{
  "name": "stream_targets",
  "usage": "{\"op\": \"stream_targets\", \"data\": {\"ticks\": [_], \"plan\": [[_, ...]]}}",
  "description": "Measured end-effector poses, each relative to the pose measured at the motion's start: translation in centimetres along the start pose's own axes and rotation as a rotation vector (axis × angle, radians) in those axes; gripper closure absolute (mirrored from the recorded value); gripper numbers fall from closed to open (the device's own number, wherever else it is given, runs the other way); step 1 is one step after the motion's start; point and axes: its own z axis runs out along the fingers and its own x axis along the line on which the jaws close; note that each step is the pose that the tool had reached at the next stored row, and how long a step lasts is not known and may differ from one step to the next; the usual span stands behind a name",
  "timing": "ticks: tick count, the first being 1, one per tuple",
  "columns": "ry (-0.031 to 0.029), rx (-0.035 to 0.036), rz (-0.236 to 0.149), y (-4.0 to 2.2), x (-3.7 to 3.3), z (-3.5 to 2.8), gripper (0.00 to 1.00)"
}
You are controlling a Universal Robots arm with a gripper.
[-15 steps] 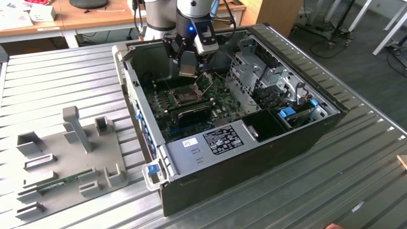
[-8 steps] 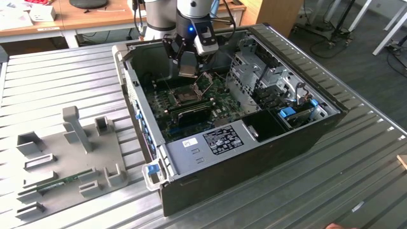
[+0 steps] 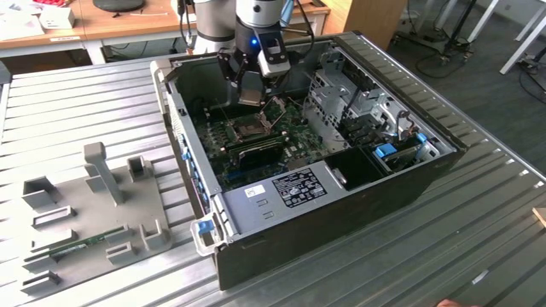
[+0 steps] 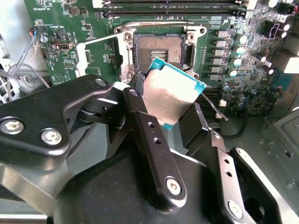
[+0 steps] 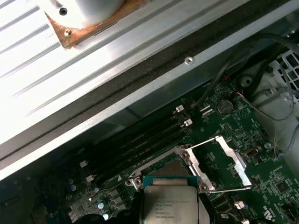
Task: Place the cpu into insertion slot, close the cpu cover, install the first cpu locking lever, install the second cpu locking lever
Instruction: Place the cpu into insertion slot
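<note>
Ribbed silvery metal bench (image 3: 477, 211), exterior view: one black computer case (image 3: 341, 217) lies on its side with the open side up and a green circuit board (image 3: 256, 144) on its floor. A grey fixture plate (image 3: 94, 211) lies on the bench close beside the case, toward the exterior view's left. The arm (image 3: 256, 19) comes down inside the case. The gripper (image 3: 250, 91) hangs above the board with the cpu (image 3: 250, 100) pinched at its tips, clear of the board. The insertion slot (image 3: 254, 126) sits just beneath, near the board's middle. The cpu cover (image 3: 275, 110) is swung up on its hinge.

Second wrist view: two black fingers (image 4: 145, 126) are closed on opposite edges of the cpu (image 4: 170, 93). The chip is pale silver with a teal rim, and tilted. The insertion slot (image 4: 159, 49) lies exposed, dark and ringed by a silvery frame. Long memory slots (image 4: 173, 5) run beyond it.

First wrist view: the cpu (image 5: 170, 203) shows its printed face and overlaps the near edge of the insertion slot (image 5: 166, 163). The cpu cover (image 5: 219, 161), a silver window frame, stands raised at the slot's side. The memory slots (image 5: 140, 140) lie between the insertion slot and the case wall (image 5: 140, 93).
</note>
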Motion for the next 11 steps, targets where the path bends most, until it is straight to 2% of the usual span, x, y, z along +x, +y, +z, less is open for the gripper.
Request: {"op": "stream_targets", "data": {"ticks": [7,8,11], "plan": [[-0.0102,-0.0024,0.113,-0.02,0.0,0.24,0.46],[-0.0112,-0.0025,0.125,-0.02,-0.01,0.24,0.46],[-0.0113,-0.0026,0.126,-0.03,0.0,0.24,0.46]]}}
